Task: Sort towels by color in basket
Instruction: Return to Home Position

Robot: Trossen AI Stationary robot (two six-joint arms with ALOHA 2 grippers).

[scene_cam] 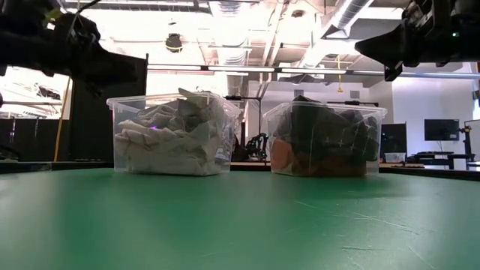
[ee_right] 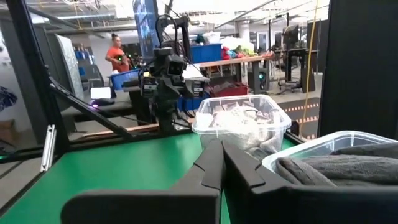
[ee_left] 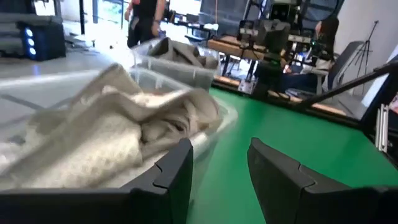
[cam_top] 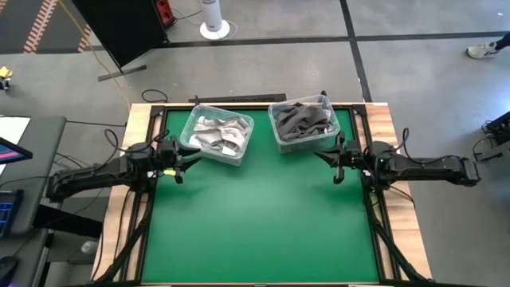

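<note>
Aloft beside the bins (cam_top: 247,140), left claw (cam_top: 190,155) released, right claw (cam_top: 324,157) clenched; green mat (cam_top: 263,219) open.

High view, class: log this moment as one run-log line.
left gripper: jaws open, empty, beside left clear bin of light towels | right gripper: jaws shut, empty, beside right clear bin of dark grey towels

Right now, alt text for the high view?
Two clear bins stand at the back of a green table: the left bin holds light towels, the right bin dark towels. The left gripper, open, and the right gripper, shut, hover in front of them.
</note>
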